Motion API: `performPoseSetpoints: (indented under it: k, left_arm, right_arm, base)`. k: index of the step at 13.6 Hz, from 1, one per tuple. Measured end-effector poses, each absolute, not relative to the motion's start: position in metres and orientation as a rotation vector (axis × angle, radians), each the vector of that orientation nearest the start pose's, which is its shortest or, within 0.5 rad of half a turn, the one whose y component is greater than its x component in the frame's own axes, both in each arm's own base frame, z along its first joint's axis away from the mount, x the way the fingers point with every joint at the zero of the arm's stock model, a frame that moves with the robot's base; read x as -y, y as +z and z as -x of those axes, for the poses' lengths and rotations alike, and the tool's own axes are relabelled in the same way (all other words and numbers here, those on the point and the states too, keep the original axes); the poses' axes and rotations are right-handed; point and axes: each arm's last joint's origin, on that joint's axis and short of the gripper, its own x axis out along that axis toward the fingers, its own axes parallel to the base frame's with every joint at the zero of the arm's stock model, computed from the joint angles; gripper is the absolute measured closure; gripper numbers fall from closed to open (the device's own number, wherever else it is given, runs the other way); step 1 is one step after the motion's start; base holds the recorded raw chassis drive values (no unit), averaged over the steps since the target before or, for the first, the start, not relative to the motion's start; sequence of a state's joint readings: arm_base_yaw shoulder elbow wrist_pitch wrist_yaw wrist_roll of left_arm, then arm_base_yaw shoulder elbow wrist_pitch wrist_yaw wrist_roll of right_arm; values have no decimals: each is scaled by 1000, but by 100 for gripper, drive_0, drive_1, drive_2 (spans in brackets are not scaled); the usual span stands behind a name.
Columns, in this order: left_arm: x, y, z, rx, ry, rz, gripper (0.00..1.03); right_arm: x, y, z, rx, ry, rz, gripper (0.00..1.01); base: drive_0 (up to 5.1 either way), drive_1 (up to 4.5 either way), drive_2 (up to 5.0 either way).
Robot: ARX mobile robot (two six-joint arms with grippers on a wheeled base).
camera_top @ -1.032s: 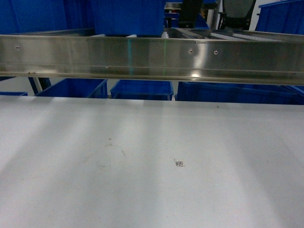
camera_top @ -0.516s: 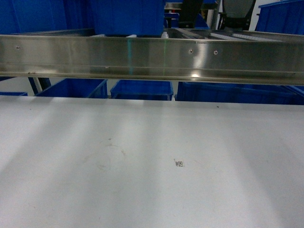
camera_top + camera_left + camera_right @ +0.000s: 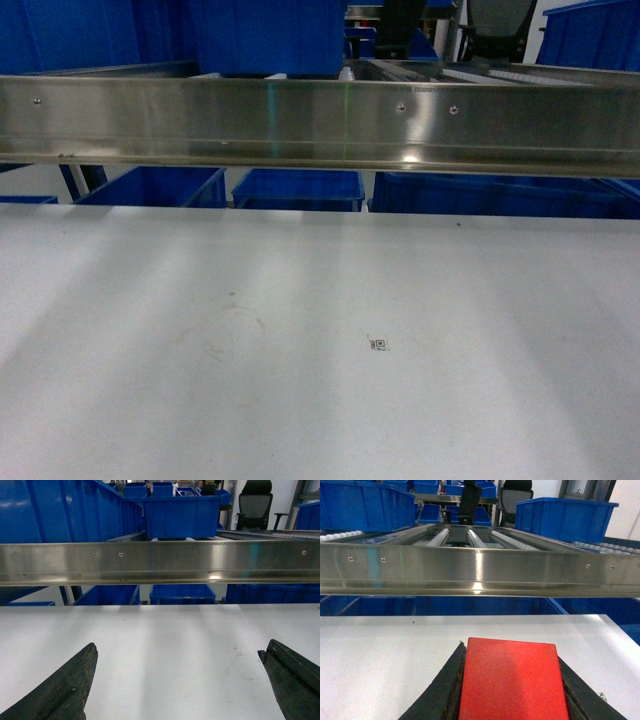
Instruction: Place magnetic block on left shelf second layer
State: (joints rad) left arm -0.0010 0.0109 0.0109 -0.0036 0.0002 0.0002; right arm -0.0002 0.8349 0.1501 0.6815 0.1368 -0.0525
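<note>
Right gripper point(image 3: 512, 690) pinches the red magnetic block point(image 3: 511, 682) just below the steel shelf rail point(image 3: 480, 572), left gripper point(image 3: 175, 680) spread empty; carrying step, next turn left toward the left shelf.

Steel rail point(image 3: 320, 120) runs behind the tabletop point(image 3: 320, 350).

No readable text is showing anywhere. A small square code mark point(image 3: 378, 344) is sitting on the white tabletop point(image 3: 150, 400), too tiny to read.
</note>
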Motion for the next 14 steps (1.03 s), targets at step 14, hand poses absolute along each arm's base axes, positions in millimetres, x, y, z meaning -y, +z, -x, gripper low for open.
performPoseSetpoints:
  k: [14]
  left_arm:
    - [0,166,-98,-4,-1,0,5]
  right_arm:
    - [4,190,-167,-9,-134,52,67]
  base:
    - [0,0,0]
